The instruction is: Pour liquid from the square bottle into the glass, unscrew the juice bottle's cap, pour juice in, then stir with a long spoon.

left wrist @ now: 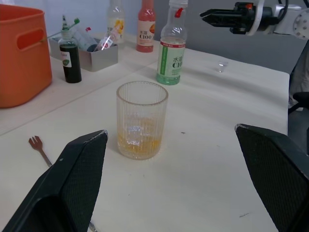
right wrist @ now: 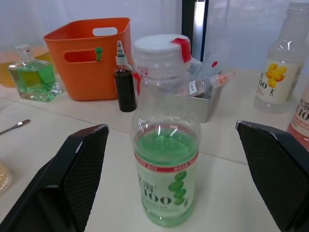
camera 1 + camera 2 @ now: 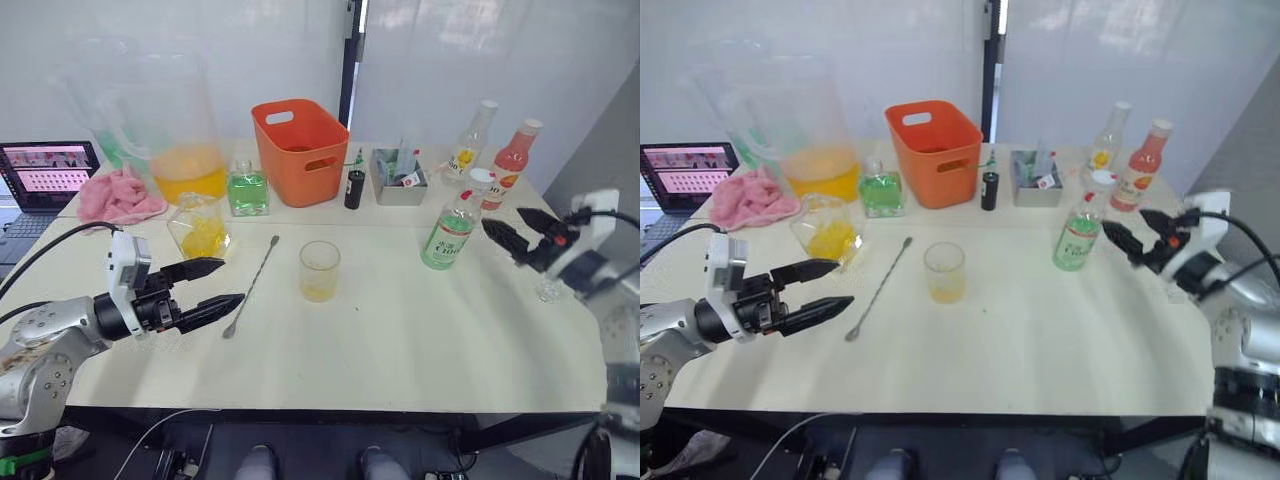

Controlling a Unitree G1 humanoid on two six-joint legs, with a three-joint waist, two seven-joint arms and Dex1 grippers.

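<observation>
Long spoon [image 1: 37, 146] cut by left pincer finger; stem hidden.

Glass [image 3: 944, 272] with yellow liquid mid-table, long spoon [image 3: 880, 287] beside it, juice bottle [image 3: 1080, 232] capped, right end effector [image 3: 1129, 231] open nearby

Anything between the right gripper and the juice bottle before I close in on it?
Nothing visible. The right gripper is open and faces the juice bottle across bare table. The red bottle and yellow-label bottle stand behind it, off that line.
</observation>
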